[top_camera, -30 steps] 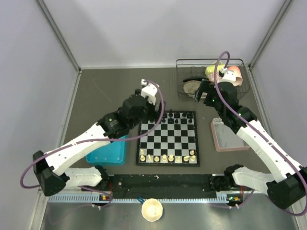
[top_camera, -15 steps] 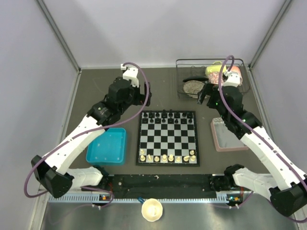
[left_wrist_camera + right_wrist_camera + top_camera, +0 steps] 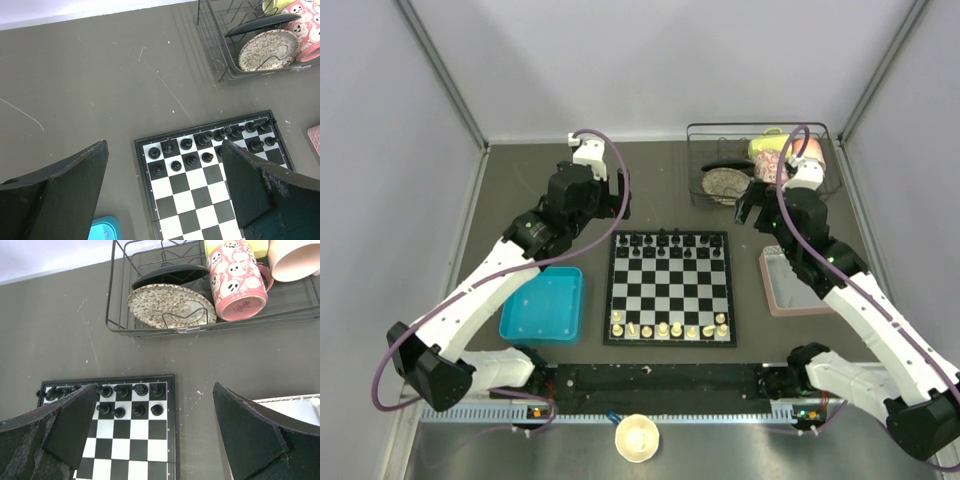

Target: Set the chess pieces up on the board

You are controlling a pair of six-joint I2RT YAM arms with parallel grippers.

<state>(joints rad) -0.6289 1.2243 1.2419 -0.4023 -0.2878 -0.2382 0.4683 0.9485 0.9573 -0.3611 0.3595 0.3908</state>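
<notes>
The chess pieces (image 3: 663, 328) are seen in a loose row along the lower edge of the board (image 3: 670, 290), which is placed at the centre of the top view; none of them is gripped. The black pieces (image 3: 670, 243) are ranged along the board's upper edge. The left gripper (image 3: 621, 196) is poised over the table (image 3: 520, 180) at the board's upper left, its jaws spread wide with nothing between them. The right gripper (image 3: 748, 203) is likewise spread and empty at the board's upper right, just below the wire rack (image 3: 760, 126). A blue tray (image 3: 555, 315) is set left of the board and a pinkish tray (image 3: 785, 290) to its right.
</notes>
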